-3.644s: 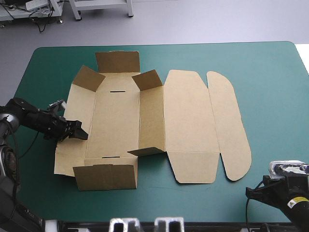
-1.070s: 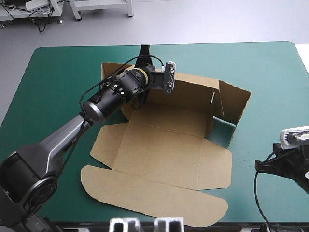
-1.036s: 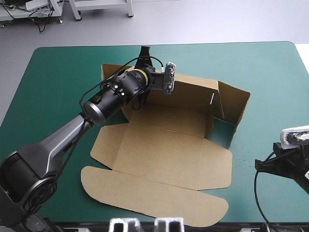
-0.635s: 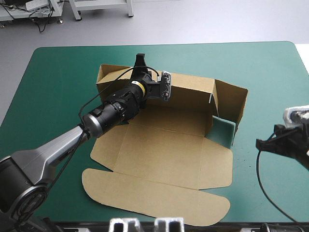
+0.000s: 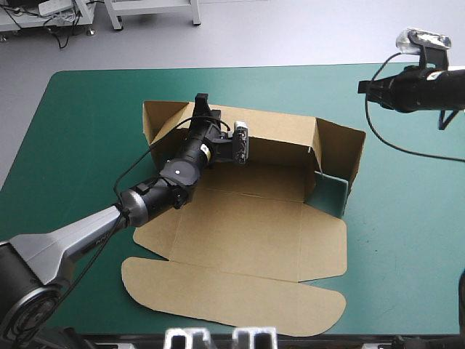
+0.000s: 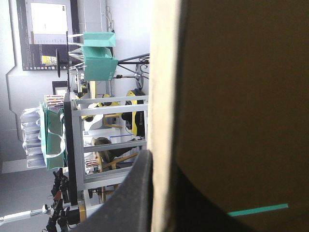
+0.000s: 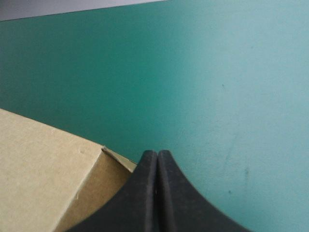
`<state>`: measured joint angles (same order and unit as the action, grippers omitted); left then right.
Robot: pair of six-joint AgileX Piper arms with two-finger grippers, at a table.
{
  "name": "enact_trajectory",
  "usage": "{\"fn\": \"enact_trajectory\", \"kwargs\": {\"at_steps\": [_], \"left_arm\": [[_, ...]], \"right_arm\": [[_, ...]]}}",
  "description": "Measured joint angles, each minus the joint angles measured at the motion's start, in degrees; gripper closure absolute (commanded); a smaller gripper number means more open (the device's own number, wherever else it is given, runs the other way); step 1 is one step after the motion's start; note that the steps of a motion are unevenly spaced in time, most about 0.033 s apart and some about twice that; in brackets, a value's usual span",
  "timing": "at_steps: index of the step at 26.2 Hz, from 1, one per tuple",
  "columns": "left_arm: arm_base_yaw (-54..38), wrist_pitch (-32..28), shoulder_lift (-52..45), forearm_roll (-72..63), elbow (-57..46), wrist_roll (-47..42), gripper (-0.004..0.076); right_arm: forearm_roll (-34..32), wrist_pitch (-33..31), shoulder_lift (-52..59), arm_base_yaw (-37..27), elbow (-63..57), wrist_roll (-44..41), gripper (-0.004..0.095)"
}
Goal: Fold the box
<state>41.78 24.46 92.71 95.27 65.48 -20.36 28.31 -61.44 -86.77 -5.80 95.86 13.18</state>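
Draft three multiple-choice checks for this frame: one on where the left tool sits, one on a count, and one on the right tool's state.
1. Where does the left tool grip the box?
A. its raised far wall
B. its flat lid
C. its right end flap

2. How many tools touch the box?
A. none
B. one
C. two

3. The right tool is:
A. wide open
B. shut on nothing
C. shut on the box

Key:
1 A: the left wrist view shows the top edge of the upright board in its grip.
2 B: only the left tool is on the board. The right one hangs over the far right of the teal-green cover, apart from the box.
3 B: its fingers meet in one arch with no board between them.
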Motion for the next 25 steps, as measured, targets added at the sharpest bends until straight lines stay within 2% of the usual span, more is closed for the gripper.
{"fn": "enact_trajectory", "kwargs": {"at_steps": [3,5,8,13,20,25], "left_arm": [[0.0,0.0,0.0,0.6,-0.1,-0.4,0.0734],[0.0,0.0,0.0,0.6,-0.1,-0.5,0.0734],[0.0,0.0,0.0,0.9,-0.1,-0.8,0.0734],[0.0,0.1,0.0,0.9,-0.1,-0.8,0.0734],[0.0,0.3,0.0,0.9,-0.1,-0.8,0.0734],[0.0,0.3,0.0,1.0,-0.1,-0.8,0.0734]], "right_arm": [[3.3,-5.9,-9.3,0.1,5.1,0.0,0.0922],[2.1,-8.5,-12.1,0.7,5.0,0.2,0.0923],[-0.8,-9.2,-12.4,1.9,1.7,0.2,0.0923],[1.8,-9.2,-12.3,2.4,-3.5,2.9,0.0923],[7.4,-8.0,-8.4,2.4,-11.5,8.8,0.0923],[11.3,0.7,-1.6,2.4,-24.1,16.4,0.0923]]}}
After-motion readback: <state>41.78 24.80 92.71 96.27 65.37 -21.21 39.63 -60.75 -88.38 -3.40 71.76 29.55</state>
